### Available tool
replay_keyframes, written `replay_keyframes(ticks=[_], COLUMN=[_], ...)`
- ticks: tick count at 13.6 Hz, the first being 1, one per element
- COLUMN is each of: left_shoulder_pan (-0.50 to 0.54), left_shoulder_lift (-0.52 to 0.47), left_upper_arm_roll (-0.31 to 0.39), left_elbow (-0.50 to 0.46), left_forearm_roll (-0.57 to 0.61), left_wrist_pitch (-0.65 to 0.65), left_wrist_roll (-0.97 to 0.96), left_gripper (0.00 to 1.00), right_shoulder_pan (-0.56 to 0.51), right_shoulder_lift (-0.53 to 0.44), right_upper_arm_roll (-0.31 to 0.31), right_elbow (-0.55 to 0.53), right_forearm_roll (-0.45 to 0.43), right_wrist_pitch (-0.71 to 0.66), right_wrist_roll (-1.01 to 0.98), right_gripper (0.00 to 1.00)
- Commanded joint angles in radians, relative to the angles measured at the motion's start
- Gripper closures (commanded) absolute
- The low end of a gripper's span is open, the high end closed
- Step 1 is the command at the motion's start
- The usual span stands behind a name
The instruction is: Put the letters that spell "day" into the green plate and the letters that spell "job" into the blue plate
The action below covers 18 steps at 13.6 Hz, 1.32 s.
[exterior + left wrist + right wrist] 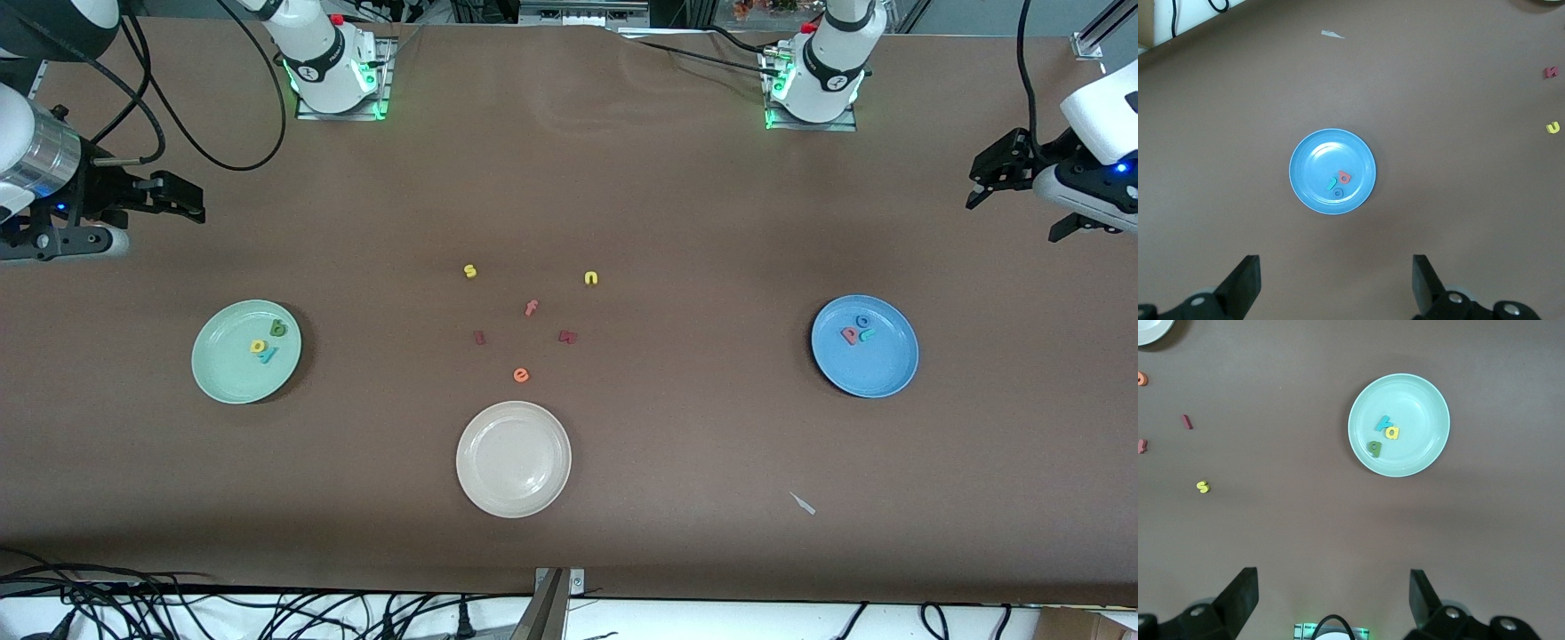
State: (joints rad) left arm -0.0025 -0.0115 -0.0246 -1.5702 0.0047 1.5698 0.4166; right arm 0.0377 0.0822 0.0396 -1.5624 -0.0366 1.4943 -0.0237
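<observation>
**Both words sorted, both arms drawn back**

The left gripper (996, 178) hangs at the right edge of the frame in the front view, fingers spread wide and holding nothing; its wrist view shows the two dark fingers (1245, 283) parted above bare table. The right gripper (173, 197), at the left edge of that frame, is likewise spread and empty. Both sit well apart from the plates.

At centre right of the frame, the blue plate (889, 373) holds the teal "j" (1331, 181), the blue "o" (1337, 193) and the pinkish-red "b" (1345, 177), bunched together. At centre left, the green plate (222, 373) carries the yellow "a" (1392, 433), the dark green "d" (1374, 447) and the teal "y" (1383, 422), also close together.

Mid-frame, the yellow "s" (470, 271), yellow "n" (590, 278), red "f" (531, 308) and orange "e" (521, 375) lie loose on the table (676, 462), with the cream-white plate (513, 502) bare below them.

Judging by this layout, the sorting looks complete. The sound course is to keep both arms waiting clear, leaving the stray letters untouched and the plates undisturbed.
</observation>
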Motion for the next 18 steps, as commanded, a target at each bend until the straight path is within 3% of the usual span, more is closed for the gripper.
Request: replay_keyframes(ticks=[1,18], left_shoulder_pan=[0.004,0.013], left_shoulder_lift=[0.013,0.013], left_upper_arm_roll=[0.002,0.003], left_elbow=[0.032,0.029], left_forearm_roll=[-0.017,-0.017], left_wrist_pitch=[-0.019,-0.022], left_wrist_roll=[-0.004,-0.002], left_gripper=[0.0,0.0], right_shoulder_pan=[-0.006,-0.006], right_shoulder_lift=[0.002,0.007], right_upper_arm_roll=[0.002,-0.014], right_elbow=[-0.005,-0.007], right_forearm_roll=[0.001,0.003], right_wrist_pitch=[0.035,0.055], right_wrist_roll=[-0.001,-0.012], right_gripper=[0.0,0.0])
